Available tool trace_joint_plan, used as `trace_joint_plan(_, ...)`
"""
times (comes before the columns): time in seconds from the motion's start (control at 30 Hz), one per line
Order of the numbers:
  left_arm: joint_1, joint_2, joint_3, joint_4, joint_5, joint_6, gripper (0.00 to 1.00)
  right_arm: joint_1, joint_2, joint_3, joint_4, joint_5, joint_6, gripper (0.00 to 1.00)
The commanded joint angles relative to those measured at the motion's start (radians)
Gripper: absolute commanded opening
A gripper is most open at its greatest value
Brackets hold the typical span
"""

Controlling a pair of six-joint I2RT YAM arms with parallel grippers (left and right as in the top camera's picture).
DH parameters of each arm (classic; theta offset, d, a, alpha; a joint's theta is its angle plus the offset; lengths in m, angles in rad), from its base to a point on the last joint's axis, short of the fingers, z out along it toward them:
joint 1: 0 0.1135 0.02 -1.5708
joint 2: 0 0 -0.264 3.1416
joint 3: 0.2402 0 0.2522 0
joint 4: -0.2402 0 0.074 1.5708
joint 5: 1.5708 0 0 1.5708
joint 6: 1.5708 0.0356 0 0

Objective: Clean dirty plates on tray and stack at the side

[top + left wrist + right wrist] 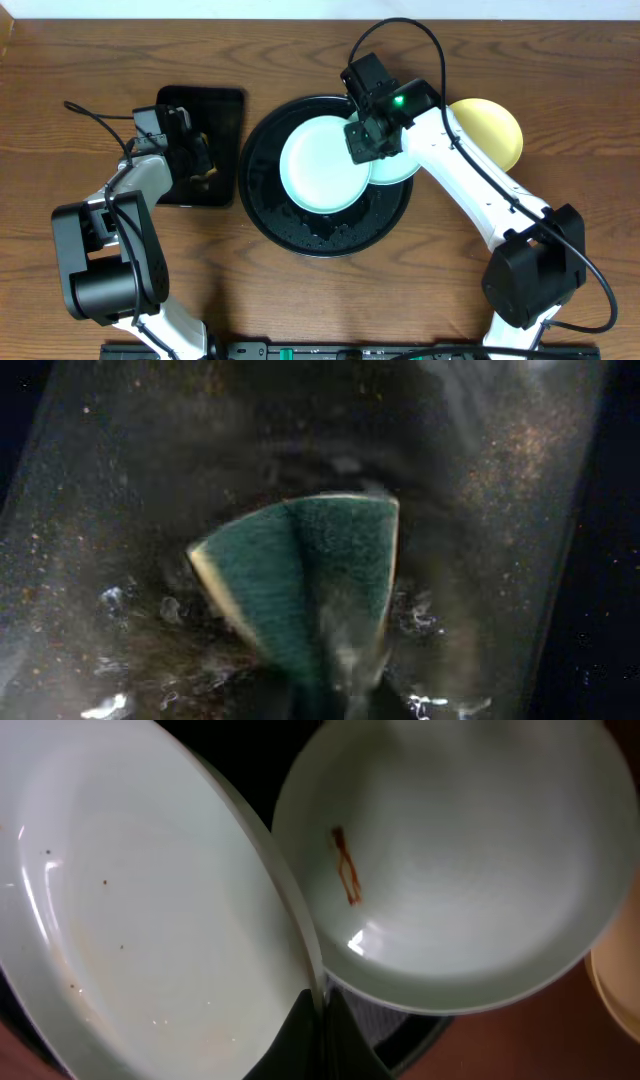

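Your left gripper (200, 160) sits over the small rectangular tray (225, 110) at the left of the table (60, 70). Its wrist view shows a green sponge (300, 590) with a yellow edge, creased down the middle where the jaws pinch it. The fingers themselves are only a dark blur. The round tray (330, 238), wet and glossy, lies at centre with the first mint plate (315, 165) over it. Your right gripper (362, 140) has its jaws nearly closed, clamped on that plate's right rim. The second mint plate (450, 860) lies just beyond, its edge under the first, and it bears an orange-brown streak. From above, your arm hides much of it. The yellow plate (495, 130) rests on the table right of the tray, partly covered.
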Motion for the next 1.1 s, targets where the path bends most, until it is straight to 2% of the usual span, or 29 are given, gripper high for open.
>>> trace_joint_plan(0.0,0.0,0.016,-0.024,-0.014,0.023,-0.02,0.08,0.011,0.001,-0.037,0.019,0.062,0.035,0.01)
trace_joint_plan(0.17,0.0,-0.085,-0.008,-0.006,0.044,-0.02,0.08,0.016,-0.002,-0.048,0.043,0.12,0.028,0.01)
trace_joint_plan(0.53,0.0,-0.466,-0.009,-0.008,0.043,0.021,0.08,0.079,-0.041,-0.048,0.076,0.28,0.022,0.01)
trace_joint_plan(1.07,0.0,-0.477,-0.013,-0.03,0.032,0.023,0.08,0.114,-0.041,-0.047,0.097,0.327,0.0,0.01)
